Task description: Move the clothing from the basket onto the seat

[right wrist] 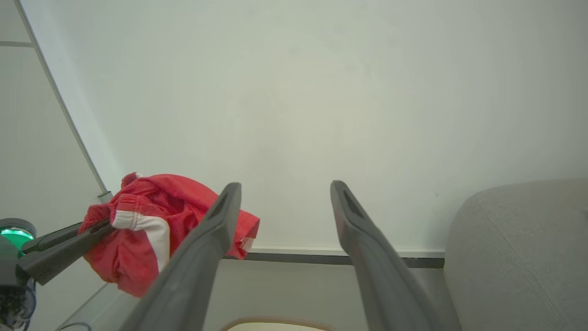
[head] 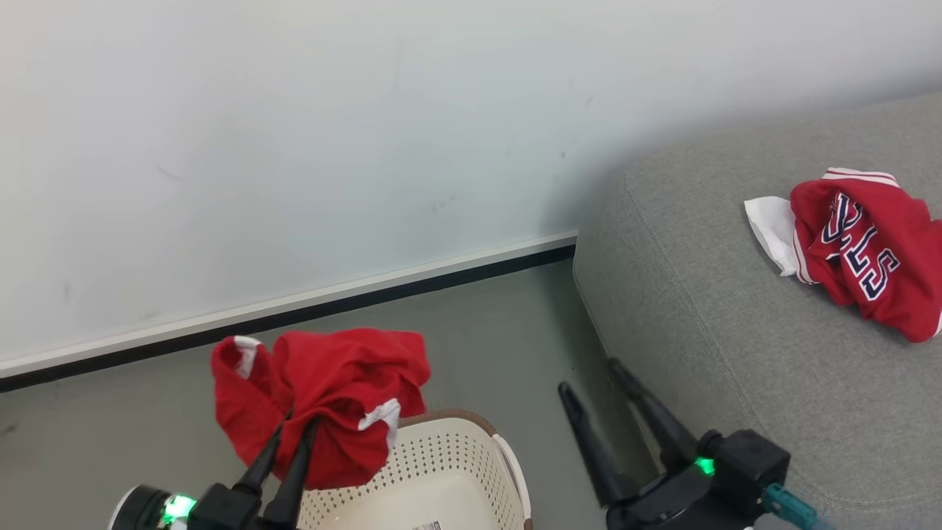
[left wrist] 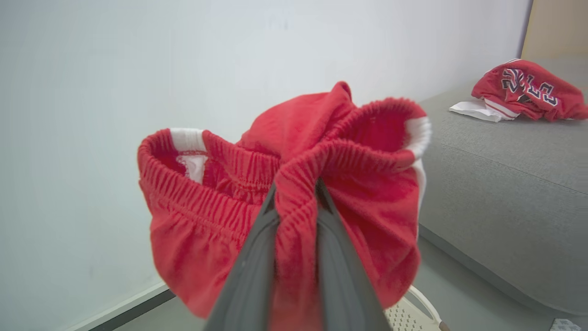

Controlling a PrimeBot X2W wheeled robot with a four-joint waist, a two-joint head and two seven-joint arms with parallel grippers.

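Two red garments show on my feeds. My left gripper point(head: 300, 423) has its fingers pinched narrow on the gathered elastic waistband of the red shorts point(head: 331, 383), which hang bunched in the air over the far rim of the cream perforated basket point(head: 471, 449). The lettered jersey point(head: 868, 250) lies crumpled on the grey sofa point(head: 721, 353), well off to the right. My right gripper point(head: 590, 377) stands spread wide and empty, its fingers pointing forward just beside the sofa's rounded corner, above the grey floor point(head: 478, 331).
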